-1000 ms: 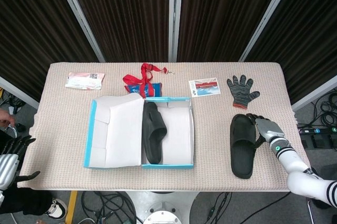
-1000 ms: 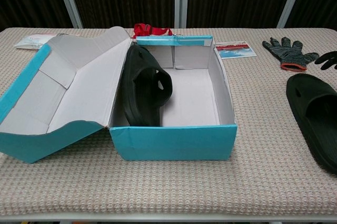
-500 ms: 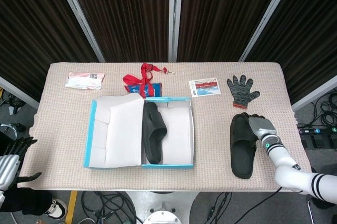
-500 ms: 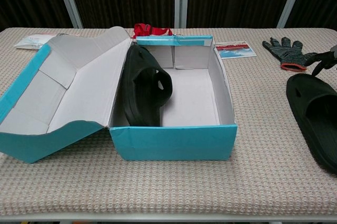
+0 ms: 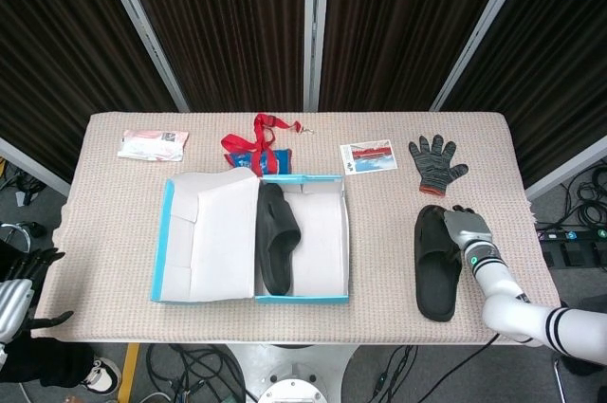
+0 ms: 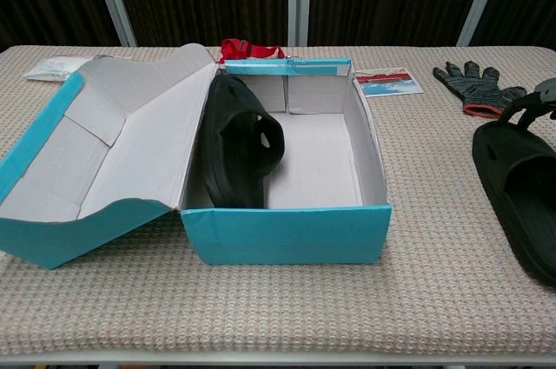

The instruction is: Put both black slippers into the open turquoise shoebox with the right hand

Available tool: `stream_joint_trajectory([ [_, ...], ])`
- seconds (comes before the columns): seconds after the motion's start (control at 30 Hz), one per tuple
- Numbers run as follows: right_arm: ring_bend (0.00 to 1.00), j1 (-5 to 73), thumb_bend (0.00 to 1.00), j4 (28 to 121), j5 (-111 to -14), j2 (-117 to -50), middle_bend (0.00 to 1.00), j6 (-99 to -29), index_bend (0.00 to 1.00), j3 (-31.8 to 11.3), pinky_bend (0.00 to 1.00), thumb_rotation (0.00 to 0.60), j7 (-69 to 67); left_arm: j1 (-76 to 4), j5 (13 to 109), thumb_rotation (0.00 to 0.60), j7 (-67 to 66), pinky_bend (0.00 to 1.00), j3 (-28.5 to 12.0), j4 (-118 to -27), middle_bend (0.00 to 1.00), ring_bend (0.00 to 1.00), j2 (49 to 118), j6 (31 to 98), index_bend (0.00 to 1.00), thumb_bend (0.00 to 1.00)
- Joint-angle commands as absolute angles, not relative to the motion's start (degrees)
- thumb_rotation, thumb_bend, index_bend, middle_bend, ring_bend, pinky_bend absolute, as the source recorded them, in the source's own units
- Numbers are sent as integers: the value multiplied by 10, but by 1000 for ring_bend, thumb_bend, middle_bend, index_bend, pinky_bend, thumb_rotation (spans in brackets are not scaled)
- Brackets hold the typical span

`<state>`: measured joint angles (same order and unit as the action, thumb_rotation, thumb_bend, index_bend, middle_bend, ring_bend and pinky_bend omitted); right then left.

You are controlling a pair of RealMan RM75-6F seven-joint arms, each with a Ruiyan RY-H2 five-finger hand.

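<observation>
Since a second ago, the right hand (image 5: 465, 226) has shifted left onto the far end of the loose slipper (image 5: 438, 262), fingers touching it; whether it grips, I cannot tell. That slipper lies near-to-far, right of the shoebox (image 5: 303, 300).

Two black slippers (image 5: 276, 244) (image 5: 437, 263); one turquoise shoebox (image 5: 169, 232) — one glove (image 5: 434, 162)

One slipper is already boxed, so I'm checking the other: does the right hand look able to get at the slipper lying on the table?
Probably yes: the right hand is already at the slipper's far end, with nothing lying between them.
</observation>
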<state>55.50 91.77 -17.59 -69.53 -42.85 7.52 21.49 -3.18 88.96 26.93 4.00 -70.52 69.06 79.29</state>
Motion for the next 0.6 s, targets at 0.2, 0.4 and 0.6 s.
stream_joint_trajectory([
  [0.2, 78, 537, 19, 916, -190, -707, 394, -465, 448, 63, 89, 600, 220, -33, 891, 600, 279, 53, 41, -700, 82, 0, 693, 790, 127, 57],
  [0.4, 141, 521, 55, 925, -206, -708, 473, -504, 546, 49, 147, 600, 222, -33, 892, 600, 278, 53, 42, -703, 83, 0, 691, 792, 127, 57],
  [0.6, 274, 487, 108, 932, -261, -694, 555, -527, 644, 21, 300, 600, 179, -34, 893, 600, 273, 53, 41, -712, 83, 0, 687, 794, 127, 57],
])
